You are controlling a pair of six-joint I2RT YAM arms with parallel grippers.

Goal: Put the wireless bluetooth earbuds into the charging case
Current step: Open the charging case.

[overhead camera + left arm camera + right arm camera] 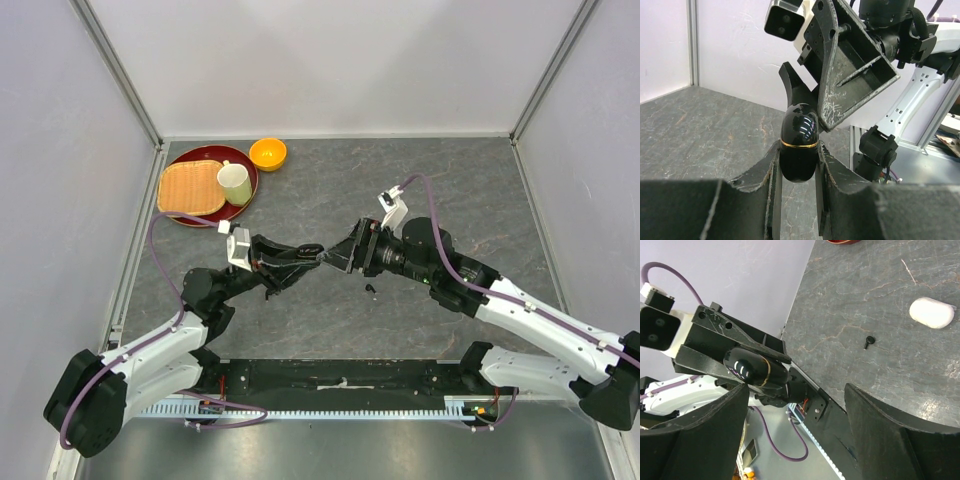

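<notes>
Gripping the closed black case (799,125) above the middle of the tabletop (450,180), the left hand (797,155) offers it to the wide-spread right hand (795,395). Prying the lid open likely comes next. One black earbud (371,289) lies below.

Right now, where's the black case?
Left wrist view, centre: the black case is clamped in the left gripper, with the open right gripper flanking its top end.

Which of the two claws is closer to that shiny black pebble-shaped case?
Left. The left gripper is clamped on the black case; the right gripper hangs open right at its free end.
</notes>
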